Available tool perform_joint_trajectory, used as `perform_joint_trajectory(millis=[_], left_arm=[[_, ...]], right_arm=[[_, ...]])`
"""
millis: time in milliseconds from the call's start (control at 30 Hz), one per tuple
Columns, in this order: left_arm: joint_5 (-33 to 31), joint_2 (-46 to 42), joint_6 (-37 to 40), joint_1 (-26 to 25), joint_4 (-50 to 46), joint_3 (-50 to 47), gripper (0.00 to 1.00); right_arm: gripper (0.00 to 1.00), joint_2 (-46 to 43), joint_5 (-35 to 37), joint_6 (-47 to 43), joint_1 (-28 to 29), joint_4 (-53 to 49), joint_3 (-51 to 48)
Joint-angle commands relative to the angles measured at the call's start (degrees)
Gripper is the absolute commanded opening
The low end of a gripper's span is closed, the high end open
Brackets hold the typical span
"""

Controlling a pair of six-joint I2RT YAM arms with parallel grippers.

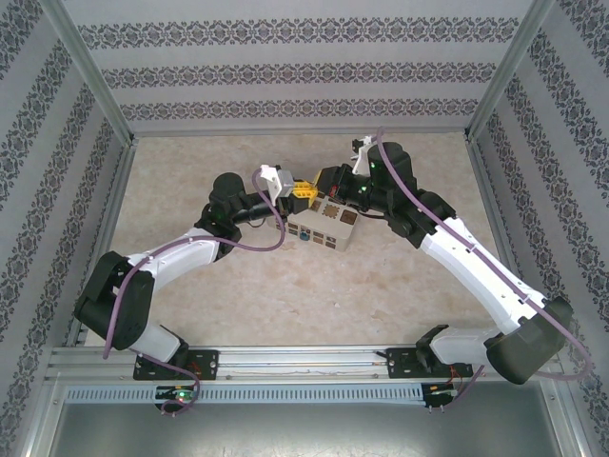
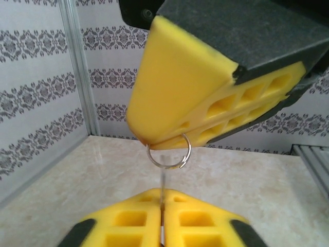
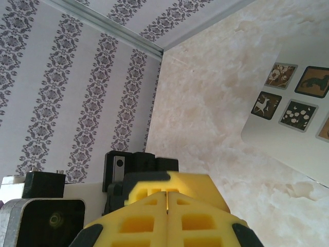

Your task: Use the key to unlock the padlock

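Top external view shows the table (image 1: 238, 295) with the cream box (image 1: 324, 228) lying directly under the spot where both grippers meet tip to tip. The left gripper (image 1: 301, 191) and right gripper (image 1: 320, 185) are too small there to read their jaws.

The right wrist view shows the box (image 3: 288, 123) off to the right of its own jaws, patterned squares facing up. The right gripper (image 3: 166, 193) has its yellow fingers pressed together.

The left wrist view adds what the others hide. The left gripper (image 2: 163, 198) is pressed together on the key (image 2: 163, 185), a thin metal strip standing up out of the seam. Just above it hangs the key ring (image 2: 168, 152), its top caught in the seam of the right gripper (image 2: 154, 140), also squeezed tight.
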Motion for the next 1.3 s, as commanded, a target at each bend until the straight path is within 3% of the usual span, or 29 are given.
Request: perform_joint_trajectory(millis=[0,67,200,467,600,733,1033,1267], left_arm=[[0.1,-0.9,2.0,-0.6,0.1,1.2,0.00],[-0.2,-1.9,3.4,-0.6,-1.8,1.0,0.00],[0.1,-4.9,9.0,-0.6,-11.7,1.8,0.00],[-0.9,-10.8,29.2,-0.6,-52.1,10.4,0.00],[-4.7,-11.2,37.3,-0.7,-69.1,15.6,0.00],[-10.4,-10.7,43.4,-1.2,-81.0,20.0,0.00],[-17.4,-11.2,48.2,-2.5,-90.2,24.1,0.00],[-19.3,-11.3,49.4,-3.8,-91.8,25.8,0.00]], right_arm=[[0.00,-0.8,0.2,-0.1,0.6,1.0,0.4],[0.00,-1.3,0.6,-0.6,0.4,0.9,0.1],[0.18,-3.2,2.7,-5.5,-0.3,-0.3,-0.4],[0.42,-13.1,10.5,-29.9,-1.3,-0.7,-5.8],[0.46,-17.4,9.1,-43.1,-0.8,1.0,-10.3],[0.47,-19.7,1.3,-57.2,0.2,1.4,-14.0],[0.50,-15.9,-9.0,-73.8,3.9,2.3,-15.2],[0.54,-11.3,-17.8,-80.1,5.7,15.7,-19.6]])
